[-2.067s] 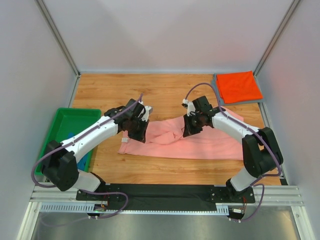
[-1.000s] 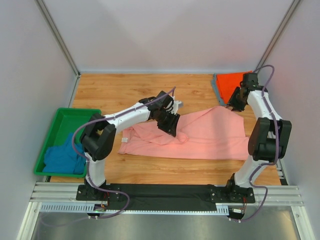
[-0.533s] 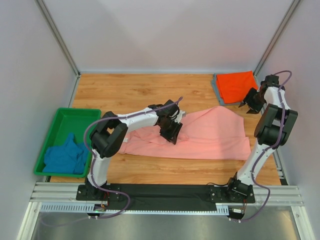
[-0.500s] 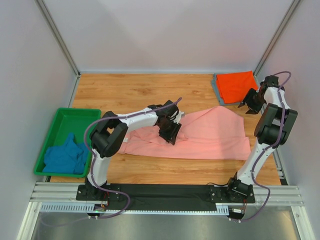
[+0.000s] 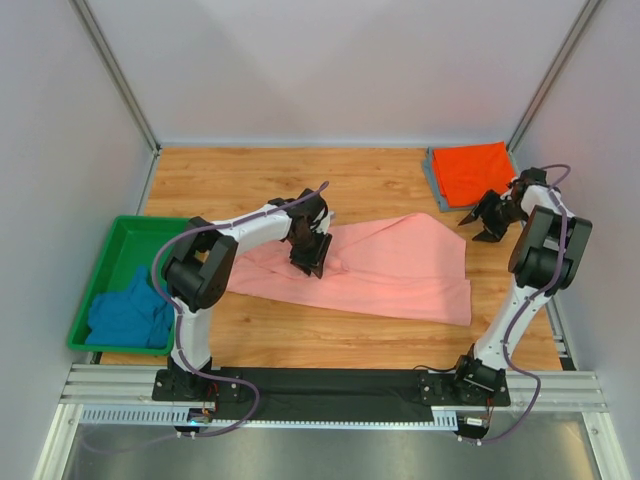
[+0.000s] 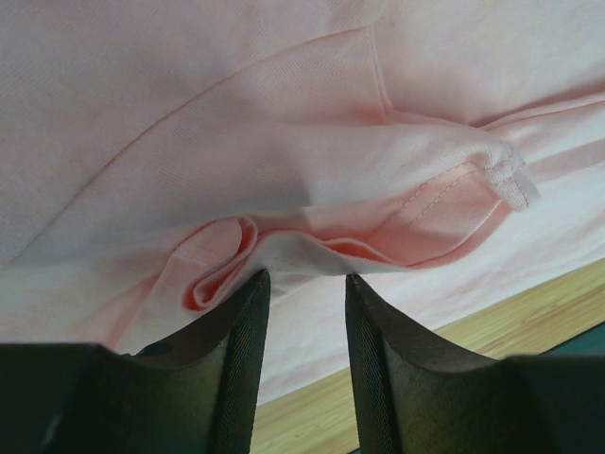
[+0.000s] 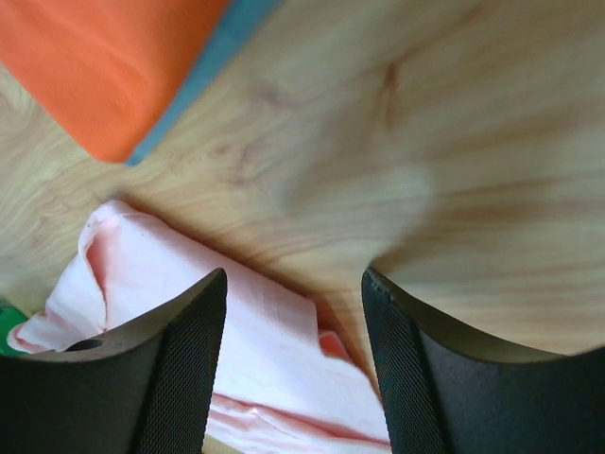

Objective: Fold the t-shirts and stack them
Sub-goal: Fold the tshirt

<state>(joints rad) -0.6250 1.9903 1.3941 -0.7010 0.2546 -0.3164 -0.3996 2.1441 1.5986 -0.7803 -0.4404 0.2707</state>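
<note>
The salmon-pink t-shirt point(image 5: 385, 270) lies spread across the middle of the table. My left gripper point(image 5: 312, 255) stands over its left part. In the left wrist view that gripper point(image 6: 304, 279) is open, its fingertips point(image 6: 257, 284) resting against a bunched fold of the pink t-shirt point(image 6: 284, 170). My right gripper point(image 5: 480, 222) is open above bare wood, just right of the shirt's far corner. In the right wrist view nothing sits between the fingers of that gripper point(image 7: 294, 274); the pink corner point(image 7: 274, 350) lies below. A bright orange-red t-shirt point(image 5: 478, 172) sits folded on a grey one point(image 5: 436, 188). A teal-blue t-shirt point(image 5: 125, 315) lies in the bin.
The green plastic bin point(image 5: 140, 235) stands at the left edge of the table. The folded stack occupies the back right corner, its orange top point(image 7: 95, 66) and greyish under-edge point(image 7: 222, 43) showing in the right wrist view. Grey walls with metal posts close in three sides.
The right gripper let go of the pink shirt's corner, opened and drew back beside the stack. The left gripper moved left, and the shirt's right edge shifted left with it.
</note>
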